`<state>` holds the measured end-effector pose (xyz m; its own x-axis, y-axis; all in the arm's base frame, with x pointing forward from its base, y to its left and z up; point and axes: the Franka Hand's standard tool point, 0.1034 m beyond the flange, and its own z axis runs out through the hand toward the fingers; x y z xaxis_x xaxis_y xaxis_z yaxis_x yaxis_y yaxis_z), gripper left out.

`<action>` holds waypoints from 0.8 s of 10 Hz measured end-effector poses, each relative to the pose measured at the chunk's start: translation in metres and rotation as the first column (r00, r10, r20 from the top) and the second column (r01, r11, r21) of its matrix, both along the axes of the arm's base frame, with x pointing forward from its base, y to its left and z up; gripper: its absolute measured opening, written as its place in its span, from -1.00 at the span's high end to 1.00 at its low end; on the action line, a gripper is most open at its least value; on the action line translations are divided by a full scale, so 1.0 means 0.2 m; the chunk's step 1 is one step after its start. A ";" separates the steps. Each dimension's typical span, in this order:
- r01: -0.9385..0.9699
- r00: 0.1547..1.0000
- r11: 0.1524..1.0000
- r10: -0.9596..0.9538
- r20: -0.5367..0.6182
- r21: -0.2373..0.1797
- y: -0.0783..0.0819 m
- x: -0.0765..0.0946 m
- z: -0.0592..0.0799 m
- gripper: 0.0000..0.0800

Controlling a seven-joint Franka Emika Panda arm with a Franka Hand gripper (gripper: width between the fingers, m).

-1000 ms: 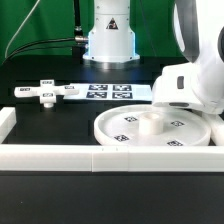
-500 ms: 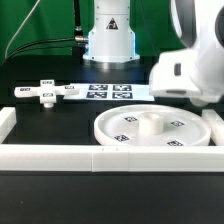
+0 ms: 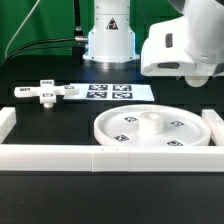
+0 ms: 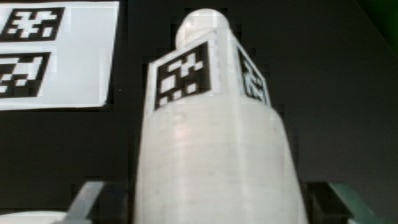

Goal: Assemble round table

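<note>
The large rimmed round disc lies flat at the exterior view's lower right, with a raised hub at its centre. The flat cross-shaped foot piece lies at the left. My gripper hangs above and behind the disc's right side, and its housing hides all but the rounded white end of what it carries there. In the wrist view the gripper is shut on the white tagged post, which stands out lengthwise between the fingers.
The marker board lies behind the disc, and a corner of it shows in the wrist view. White border rails run along the front and the left. The robot base stands at the back.
My gripper has risen from low beside the disc's right rim to well above it and shifted slightly toward the exterior view's left. The disc and foot piece have not moved.
</note>
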<state>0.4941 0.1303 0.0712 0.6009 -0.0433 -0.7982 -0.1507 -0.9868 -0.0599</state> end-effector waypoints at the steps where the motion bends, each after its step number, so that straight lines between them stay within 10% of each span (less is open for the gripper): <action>1: 0.015 0.996 1.000 -0.015 0.084 -0.004 0.01 0.05 -0.01 -0.02; 8: 0.044 0.833 0.999 -0.031 0.552 -0.010 -0.02 0.24 0.18 -0.02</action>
